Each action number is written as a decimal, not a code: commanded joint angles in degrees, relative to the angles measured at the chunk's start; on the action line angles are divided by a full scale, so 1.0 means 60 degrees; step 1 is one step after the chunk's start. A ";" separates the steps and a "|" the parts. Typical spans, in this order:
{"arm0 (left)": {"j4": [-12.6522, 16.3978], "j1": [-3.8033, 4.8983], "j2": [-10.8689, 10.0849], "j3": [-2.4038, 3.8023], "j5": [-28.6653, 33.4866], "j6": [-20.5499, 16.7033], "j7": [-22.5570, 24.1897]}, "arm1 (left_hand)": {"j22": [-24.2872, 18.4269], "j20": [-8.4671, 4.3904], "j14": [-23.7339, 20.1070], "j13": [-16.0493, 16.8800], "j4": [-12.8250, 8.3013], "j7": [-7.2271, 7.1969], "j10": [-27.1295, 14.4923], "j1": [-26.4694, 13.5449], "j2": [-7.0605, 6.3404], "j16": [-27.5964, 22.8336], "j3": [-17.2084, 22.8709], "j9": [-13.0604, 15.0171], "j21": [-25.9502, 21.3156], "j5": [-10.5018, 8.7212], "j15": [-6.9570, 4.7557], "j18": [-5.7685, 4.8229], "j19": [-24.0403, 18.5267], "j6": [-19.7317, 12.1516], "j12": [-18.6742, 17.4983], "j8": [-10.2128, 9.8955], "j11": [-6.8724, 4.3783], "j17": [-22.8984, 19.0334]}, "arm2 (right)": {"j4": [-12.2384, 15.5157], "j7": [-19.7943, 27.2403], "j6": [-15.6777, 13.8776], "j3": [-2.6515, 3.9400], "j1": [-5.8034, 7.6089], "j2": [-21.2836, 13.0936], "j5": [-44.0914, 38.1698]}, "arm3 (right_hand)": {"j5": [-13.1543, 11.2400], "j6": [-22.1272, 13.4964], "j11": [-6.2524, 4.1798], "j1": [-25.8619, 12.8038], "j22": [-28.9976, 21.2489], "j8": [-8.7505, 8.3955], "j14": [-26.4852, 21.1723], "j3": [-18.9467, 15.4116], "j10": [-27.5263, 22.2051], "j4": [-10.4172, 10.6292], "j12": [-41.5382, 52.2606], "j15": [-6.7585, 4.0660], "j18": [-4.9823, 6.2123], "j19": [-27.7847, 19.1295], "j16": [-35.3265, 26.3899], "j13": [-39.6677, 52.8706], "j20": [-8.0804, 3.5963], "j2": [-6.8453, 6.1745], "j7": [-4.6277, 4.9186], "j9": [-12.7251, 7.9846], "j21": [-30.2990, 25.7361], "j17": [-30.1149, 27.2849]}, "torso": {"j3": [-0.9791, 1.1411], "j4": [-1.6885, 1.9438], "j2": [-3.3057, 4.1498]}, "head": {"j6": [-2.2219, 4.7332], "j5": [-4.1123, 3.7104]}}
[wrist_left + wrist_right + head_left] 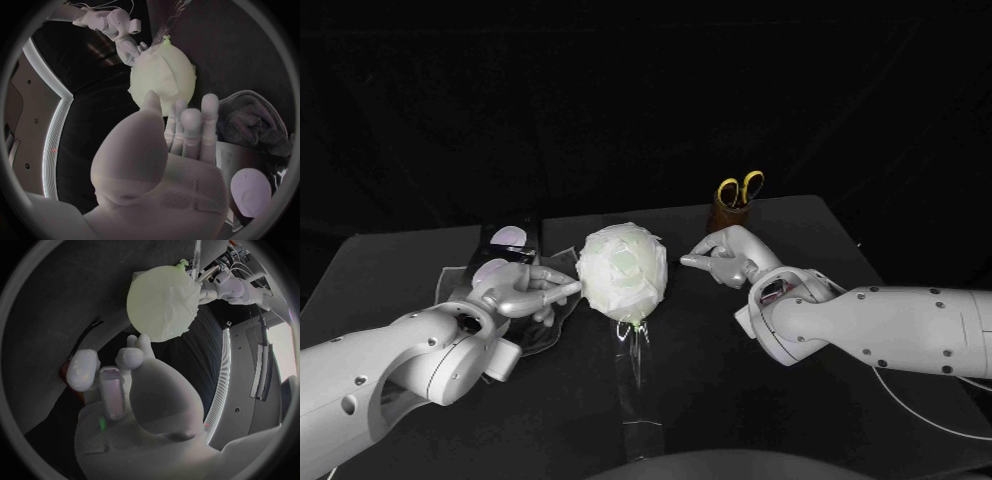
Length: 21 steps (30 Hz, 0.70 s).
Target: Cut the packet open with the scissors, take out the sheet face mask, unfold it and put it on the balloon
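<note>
The left hand [524,290] reaches out with its fingers stretched, their tips against the side of the sheet face mask [617,262]; whether it pinches the sheet I cannot tell. The mask is draped over the balloon [630,322], which stands knot-down on a clear stick [636,385] in the middle of the black table [762,410]. On the opposite side the right hand [726,258] holds nothing, thumb and fingertip pinched together towards the mask's edge. Behind the left hand a dark packet [511,240] lies by a dark grey cloth. Yellow-handled scissors [740,188] stand in a brown holder [727,218] behind the right hand.
</note>
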 commanded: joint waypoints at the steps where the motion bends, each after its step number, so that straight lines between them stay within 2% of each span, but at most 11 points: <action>1: 0.0106 0.0004 -0.0157 0.0026 -0.0349 -0.0286 0.1463 | -0.0787 0.0262 -0.1051 -0.0741 0.0006 0.0205 -0.0282 0.0149 0.0087 -0.1195 -0.0262 -0.0020 -0.1087 0.0016 0.0219 0.0193 -0.0534 -0.0239 -0.0888 0.0071 0.0191 -0.1081 | 0.0067 0.1383 -0.0126 0.0005 0.0009 -0.0095 0.0829 | 0.0042 -0.0523 -0.0332 0.0654 -0.0932 -0.0257 0.1233 0.0091 0.1159 0.0053 0.5292 -0.0324 0.0339 -0.0890 0.0003 0.5883 0.0062 -0.0117 0.0148 0.0919 -0.0943 0.2392 | 0.0007 0.0009 -0.0008 | 0.0033 -0.0043; 3: 0.0163 0.0003 -0.0296 0.0035 -0.0686 -0.0516 0.2004 | -0.1201 0.0417 -0.1822 -0.1131 -0.0036 0.0268 -0.0670 0.0253 0.0029 -0.1869 -0.0425 -0.0038 -0.1786 0.0026 0.0396 0.0144 -0.0903 -0.0405 -0.1390 0.0103 0.0333 -0.1470 | 0.0121 0.2143 -0.0184 0.0004 0.0013 -0.0168 0.1511 | 0.0006 -0.1118 0.0002 0.0248 -0.2639 -0.0707 0.0495 -0.0147 0.0136 0.0385 0.3225 0.0009 0.0663 -0.2613 -0.0766 0.4265 0.0284 -0.0261 0.0561 0.0864 -0.2851 0.0526 | 0.0010 0.0010 -0.0002 | 0.0056 -0.0083; 4: 0.0187 0.0003 -0.0353 0.0038 -0.0837 -0.0642 0.2287 | -0.1722 0.0648 -0.2763 -0.1506 -0.0050 0.0411 -0.1019 0.0350 -0.0041 -0.2558 -0.0562 -0.0058 -0.2684 0.0019 0.0682 0.0044 -0.1447 -0.0620 -0.1823 0.0139 0.0475 -0.1887 | 0.0147 0.2474 -0.0200 0.0004 0.0015 -0.0197 0.1823 | 0.0006 -0.1118 0.0002 0.0248 -0.2639 -0.0707 0.0495 -0.0147 0.0136 0.0385 0.3225 0.0009 0.0663 -0.2613 -0.0766 0.4265 0.0284 -0.0261 0.0561 0.0864 -0.2851 0.0526 | 0.0006 0.0004 -0.0001 | 0.0059 -0.0107; 6: 0.0233 0.0002 -0.0445 0.0041 -0.1066 -0.0904 0.2884 | -0.2323 0.0949 -0.3787 -0.1813 -0.0009 0.0474 -0.1429 0.0469 -0.0139 -0.3195 -0.0527 -0.0078 -0.3778 0.0016 0.0911 -0.0205 -0.2333 -0.0892 -0.2167 0.0161 0.0744 -0.2284 | 0.0188 0.3029 -0.0216 0.0004 0.0017 -0.0237 0.2375 | -0.0050 -0.1846 0.0349 0.0113 -0.3463 -0.1147 -0.2015 -0.0385 -0.2799 0.0701 -0.2215 0.0367 0.0618 -0.3808 -0.3461 0.0238 0.0576 -0.0321 0.0962 0.0871 -0.4186 -0.3625 | 0.0004 -0.0001 0.0000 | 0.0065 -0.0136; 8: 0.0262 0.0001 -0.0489 0.0043 -0.1152 -0.1125 0.3474 | -0.3112 0.1346 -0.5114 -0.2152 -0.0078 0.0431 -0.1988 0.0542 -0.0454 -0.4038 -0.0194 -0.0105 -0.5199 0.0023 0.1353 -0.0607 -0.3564 -0.1336 -0.2527 0.0157 0.0991 -0.2821 | 0.0204 0.3405 -0.0189 0.0004 0.0018 -0.0251 0.2812 | 0.0117 -0.2150 0.0553 -0.0006 -0.3826 -0.1340 -0.3437 -0.0568 -0.3183 0.0697 -0.3163 0.0524 0.0531 -0.4288 -0.5117 -0.0500 0.0759 -0.0245 0.1166 0.0900 -0.4823 -0.5325 | -0.0002 0.0000 0.0008 | 0.0071 -0.0158; 9: 0.0277 0.0001 -0.0499 0.0044 -0.1185 -0.1246 0.3764 | -0.3315 0.1433 -0.5514 -0.2318 -0.0056 0.0002 -0.2369 0.0522 -0.0726 -0.4326 -0.0061 -0.0153 -0.5512 0.0058 0.1534 -0.0640 -0.3690 -0.1719 -0.2744 0.0059 0.1228 -0.3027 | 0.0205 0.3570 -0.0151 0.0004 0.0019 -0.0251 0.3025 | -0.0025 -0.2339 0.0669 -0.0051 -0.4035 -0.1473 -0.3825 -0.0679 -0.3548 0.0719 -0.3761 0.0688 0.0517 -0.4521 -0.5638 -0.0950 0.0831 -0.0217 0.1222 0.0903 -0.5166 -0.5556 | -0.0003 0.0000 0.0008 | 0.0073 -0.0162; 10: 0.0286 0.0000 -0.0499 0.0046 -0.1206 -0.1328 0.3955 | -0.3478 0.1466 -0.5819 -0.2445 0.0059 -0.0259 -0.2618 0.0545 -0.0900 -0.4554 0.0073 -0.0167 -0.5759 0.0046 0.1661 -0.0669 -0.3779 -0.1927 -0.2882 0.0043 0.1359 -0.3202 | 0.0204 0.3681 -0.0113 0.0004 0.0019 -0.0248 0.3178 | 0.0099 -0.2647 0.1016 -0.0347 -0.4616 -0.1747 -0.4668 -0.1047 -0.3940 0.0668 -0.4864 0.1076 0.0413 -0.5076 -0.6932 -0.1995 0.1105 -0.0168 0.1565 0.0913 -0.6068 -0.6189 | -0.0004 0.0000 0.0009 | 0.0078 -0.0166; 11: 0.0291 0.0000 -0.0496 0.0047 -0.1221 -0.1375 0.4073 | -0.3627 0.1481 -0.6219 -0.2570 0.0022 -0.0529 -0.2889 0.0544 -0.1085 -0.4854 0.0105 -0.0186 -0.6001 0.0056 0.1752 -0.0748 -0.3923 -0.2137 -0.3039 0.0010 0.1422 -0.3397 | 0.0202 0.3753 -0.0078 0.0004 0.0019 -0.0244 0.3280 | 0.0101 -0.2660 0.1028 -0.0366 -0.4640 -0.1758 -0.4704 -0.1064 -0.3963 0.0666 -0.4909 0.1092 0.0408 -0.5099 -0.6986 -0.2037 0.1117 -0.0164 0.1582 0.0913 -0.6104 -0.6217 | -0.0005 0.0000 0.0012 | 0.0086 -0.0167; 17: 0.0233 0.0000 -0.0283 0.0053 -0.1613 -0.1313 0.4314 | -0.4494 0.1522 -0.6950 -0.3155 0.0099 -0.0709 -0.3005 0.0562 -0.1378 -0.6079 -0.0005 -0.0199 -0.7230 0.0046 0.1974 -0.0969 -0.4667 -0.2435 -0.3406 0.0089 0.1194 -0.4453 | 0.0152 0.3963 0.0464 0.0003 0.0020 -0.0164 0.3817 | 0.0029 -0.3100 0.1690 -0.0652 -0.6524 -0.2473 -0.6008 -0.1836 -0.4400 0.0715 -0.6827 0.1939 0.0582 -0.5817 -1.0317 -0.4777 0.1989 -0.0221 0.2146 0.0888 -0.8576 -0.8177 | -0.0006 0.0009 0.0011 | 0.0085 -0.0174; 19: 0.0186 0.0000 -0.0129 0.0055 -0.1955 -0.1169 0.4209 | -0.4952 0.1545 -0.7917 -0.3473 0.0115 -0.0780 -0.3328 0.0511 -0.1716 -0.7349 -0.0564 -0.0452 -0.7864 0.0050 0.2216 -0.0998 -0.5380 -0.3071 -0.3829 -0.0479 0.0858 -0.5452 | 0.0110 0.3919 0.0676 0.0002 0.0021 -0.0107 0.3939 | 0.0012 -0.3271 0.1874 -0.0867 -0.6963 -0.2699 -0.6310 -0.1988 -0.4663 0.0730 -0.7168 0.2022 0.0595 -0.5986 -1.1013 -0.5396 0.2316 -0.0324 0.2293 0.0815 -0.9123 -0.8610 | -0.0009 0.0006 0.0009 | 0.0085 -0.0169; 21: 0.0143 0.0001 0.0003 0.0058 -0.2229 -0.1107 0.4104 | -0.5116 0.1549 -0.8295 -0.3657 0.0121 -0.1166 -0.3454 0.0457 -0.1893 -0.7892 -0.0724 -0.0622 -0.8084 0.0086 0.2128 -0.1002 -0.5566 -0.3472 -0.4070 -0.0882 0.0682 -0.5893 | 0.0072 0.3868 0.0745 0.0002 0.0020 -0.0055 0.3997 | 0.0004 -0.3438 0.1977 -0.0958 -0.7169 -0.2849 -0.6599 -0.1977 -0.4930 0.0743 -0.7396 0.2196 0.0626 -0.6163 -1.1374 -0.5687 0.2397 -0.0412 0.2384 0.0753 -0.9402 -0.8839 | -0.0010 0.0007 0.0009 | 0.0085 -0.0166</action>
